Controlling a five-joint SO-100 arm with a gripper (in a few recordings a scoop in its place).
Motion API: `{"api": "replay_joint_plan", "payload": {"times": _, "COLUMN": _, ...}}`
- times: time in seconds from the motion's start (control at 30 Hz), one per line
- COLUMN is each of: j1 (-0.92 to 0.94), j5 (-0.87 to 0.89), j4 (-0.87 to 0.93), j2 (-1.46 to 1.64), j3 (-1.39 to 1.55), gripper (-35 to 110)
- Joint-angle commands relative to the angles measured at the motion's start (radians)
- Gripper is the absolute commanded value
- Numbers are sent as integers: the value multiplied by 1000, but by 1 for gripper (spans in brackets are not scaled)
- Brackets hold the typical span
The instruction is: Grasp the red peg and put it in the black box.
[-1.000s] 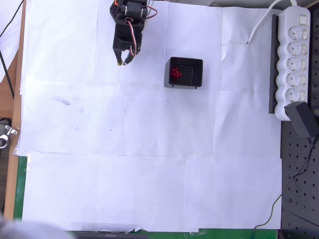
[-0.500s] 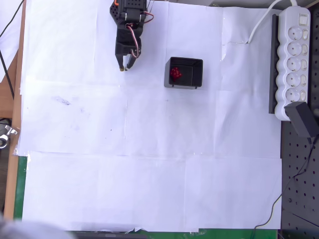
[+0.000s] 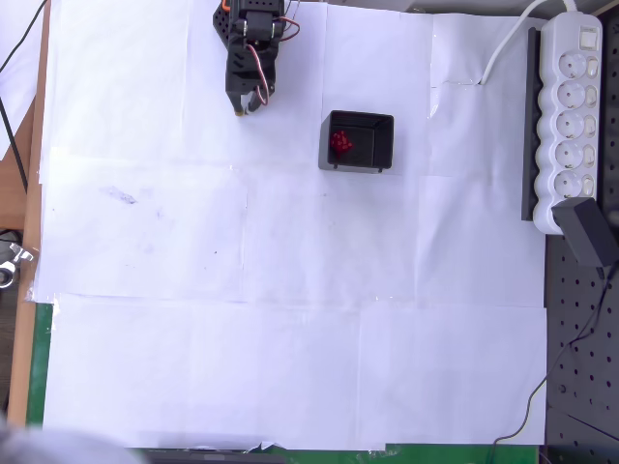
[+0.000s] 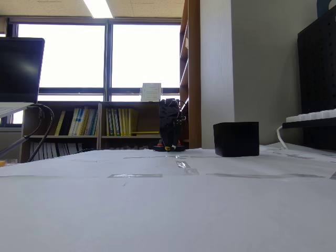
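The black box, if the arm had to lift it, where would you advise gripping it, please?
Grip one thin wall of the black box from straight above, probably the right one in the overhead view: the box stands open-topped and upright, and the red peg lies near the left wall.

SO-100 arm (image 3: 249,43): black plastic body of blocky servo housings, seen in the overhead view. Red, white and dark wires were looped across its top. Gripper (image 3: 246,109) fingertips were tipped pale yellow.
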Motion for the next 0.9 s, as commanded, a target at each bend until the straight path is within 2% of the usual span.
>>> {"api": "replay_joint_plan", "payload": {"times": 0.0, "j1": 25, "j5": -15, "j4": 51, "j2": -84, "j3": -83, "gripper": 0}}
{"api": "replay_joint_plan", "payload": {"times": 0.13, "j1": -3, "j5": 178, "j4": 84, "j2": -92, "j3": -84, "gripper": 0}}
{"api": "replay_joint_plan", "payload": {"times": 0.87, "j1": -12, "j5": 183, "j4": 100, "j2": -95, "j3": -84, "gripper": 0}}
